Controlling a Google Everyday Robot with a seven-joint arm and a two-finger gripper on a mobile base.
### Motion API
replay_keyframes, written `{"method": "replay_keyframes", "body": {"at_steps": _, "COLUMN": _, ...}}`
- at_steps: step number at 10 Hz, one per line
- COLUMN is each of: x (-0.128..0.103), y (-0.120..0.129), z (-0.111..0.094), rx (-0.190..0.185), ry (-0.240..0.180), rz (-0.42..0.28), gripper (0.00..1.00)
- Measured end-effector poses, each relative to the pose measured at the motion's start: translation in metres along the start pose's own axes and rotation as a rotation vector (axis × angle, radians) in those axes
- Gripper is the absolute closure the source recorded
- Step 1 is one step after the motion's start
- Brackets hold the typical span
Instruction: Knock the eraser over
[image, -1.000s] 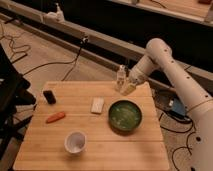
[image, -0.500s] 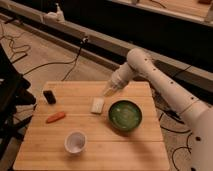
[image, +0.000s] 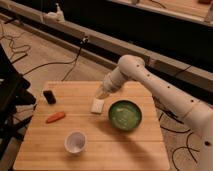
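**Arm swings left, eraser not yet reached**

Over the last second the gripper (image: 102, 93) has swept from the tabletop's (image: 125, 150) back right side down and to the left. It now hangs high above the table near the flat white block (image: 97, 105), beside the green bowl (image: 124, 114). Whether it is open or closed cannot be told. The eraser (image: 49, 96) stands untouched near the back left corner, well apart from it, so the knock likely needs more leftward travel.
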Motion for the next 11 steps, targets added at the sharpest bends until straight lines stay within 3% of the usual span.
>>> {"method": "replay_keyframes", "body": {"at_steps": 1, "x": -0.002, "y": -0.003, "z": 0.002, "rx": 0.006, "ry": -0.004, "rz": -0.002, "gripper": 1.0}}
{"method": "replay_keyframes", "body": {"at_steps": 3, "x": -0.02, "y": -0.005, "z": 0.031, "rx": -0.013, "ry": -0.019, "rz": -0.022, "gripper": 1.0}}
{"method": "replay_keyframes", "body": {"at_steps": 5, "x": -0.034, "y": -0.003, "z": 0.07, "rx": -0.05, "ry": -0.035, "rz": -0.025, "gripper": 1.0}}
{"method": "replay_keyframes", "body": {"at_steps": 9, "x": -0.066, "y": -0.016, "z": 0.129, "rx": -0.066, "ry": -0.066, "rz": -0.016, "gripper": 1.0}}
{"method": "replay_keyframes", "body": {"at_steps": 11, "x": -0.097, "y": -0.014, "z": 0.163, "rx": -0.108, "ry": -0.097, "rz": -0.045, "gripper": 1.0}}
